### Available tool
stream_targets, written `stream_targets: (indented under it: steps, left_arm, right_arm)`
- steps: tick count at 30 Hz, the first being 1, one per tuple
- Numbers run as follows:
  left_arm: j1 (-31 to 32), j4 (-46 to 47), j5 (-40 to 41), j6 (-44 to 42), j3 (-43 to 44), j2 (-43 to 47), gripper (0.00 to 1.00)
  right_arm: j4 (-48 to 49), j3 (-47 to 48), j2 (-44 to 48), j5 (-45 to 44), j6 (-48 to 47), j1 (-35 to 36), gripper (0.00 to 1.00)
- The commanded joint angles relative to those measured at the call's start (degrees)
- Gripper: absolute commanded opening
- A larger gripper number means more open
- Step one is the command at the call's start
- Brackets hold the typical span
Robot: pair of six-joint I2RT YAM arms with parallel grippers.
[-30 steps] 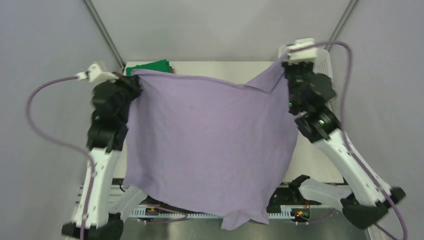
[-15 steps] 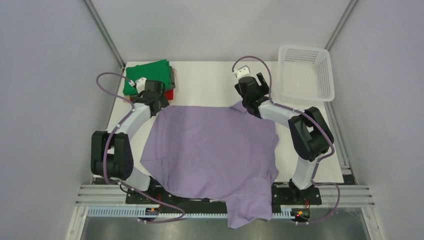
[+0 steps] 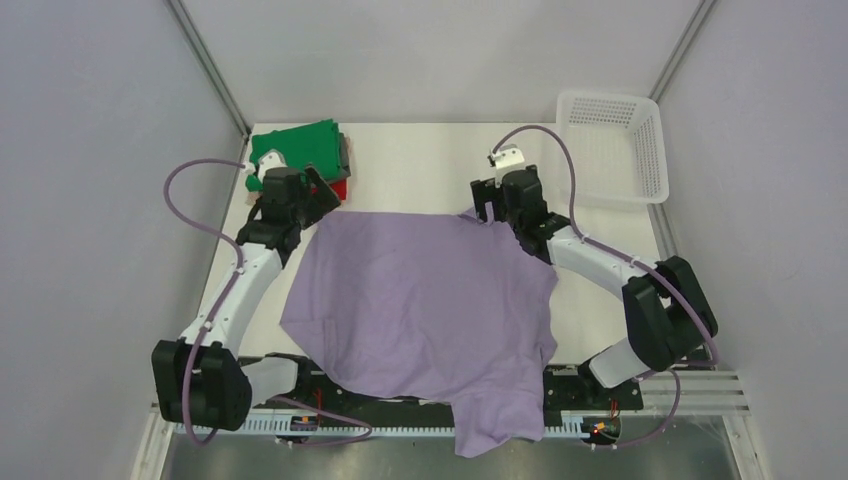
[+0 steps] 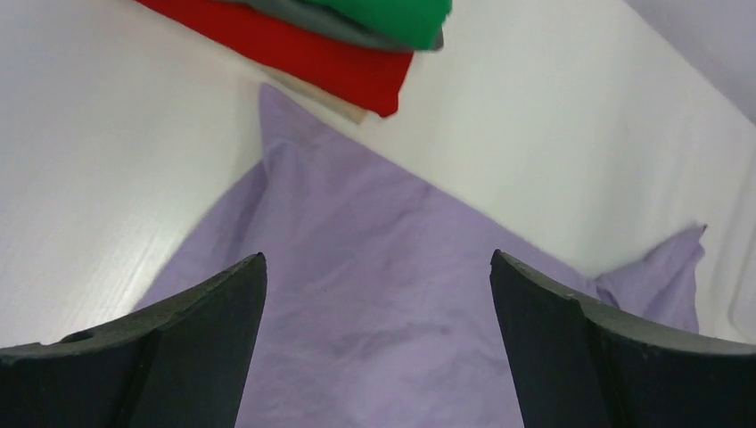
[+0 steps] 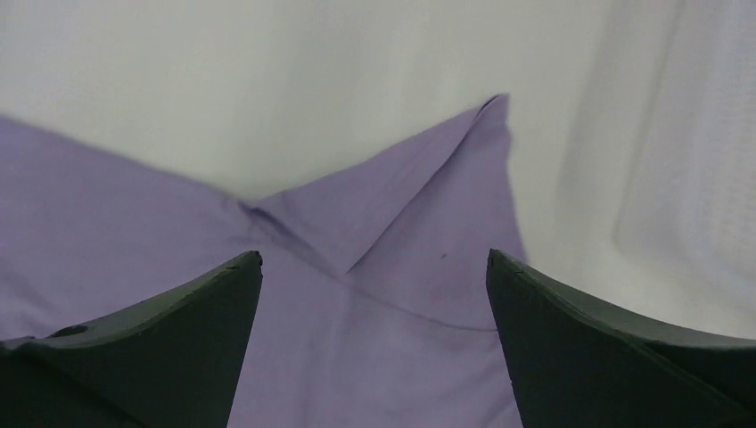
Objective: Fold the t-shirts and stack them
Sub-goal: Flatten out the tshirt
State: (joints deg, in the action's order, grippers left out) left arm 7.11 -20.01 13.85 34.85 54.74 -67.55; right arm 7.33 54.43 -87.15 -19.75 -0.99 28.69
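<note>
A large lavender t-shirt [image 3: 420, 310] lies spread on the white table [image 3: 420, 165], its near part hanging over the front edge. At the back left sits a stack of folded t-shirts: green [image 3: 300, 148] on top, grey under it, red [image 3: 338, 190] below. My left gripper [image 3: 318, 192] hovers open over the lavender shirt's far left corner [image 4: 294, 152], nothing between its fingers [image 4: 214, 339]. My right gripper [image 3: 488, 205] stands open above the far right corner [image 5: 446, 178], also holding nothing. The left wrist view shows the red shirt [image 4: 303, 53] and green shirt [image 4: 392, 13] just beyond that corner.
A white mesh basket [image 3: 610, 145] stands at the back right, seen blurred in the right wrist view as the basket [image 5: 686, 178]. Grey walls and a metal frame enclose the table. The arm bases and a rail run along the near edge [image 3: 400, 395].
A second ago both grippers held the lavender shirt up by its far corners. They laid it on the table, opened and let go; both now sit slightly back from the corners.
</note>
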Motion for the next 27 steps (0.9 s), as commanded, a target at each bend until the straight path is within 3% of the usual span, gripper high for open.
stream_targets:
  steps: [1,10,27]
  left_arm:
    - [1.8,4.8,-11.2,3.3,-4.2,-2.5,1.00]
    - [4.6,6.6,-13.6,1.6,-5.3,-12.8,1.00]
    - [4.7,5.2,-10.2,-0.1,-5.7,-21.6,1.00]
  right_arm:
    - [1.3,-4.2,-1.9,13.0,9.4,-0.1,0.98]
    - [4.9,-1.9,-11.0,14.4,11.4,-0.7,0.98]
    - [14.9,4.2,-22.7,17.5,12.7,-0.7,0.98]
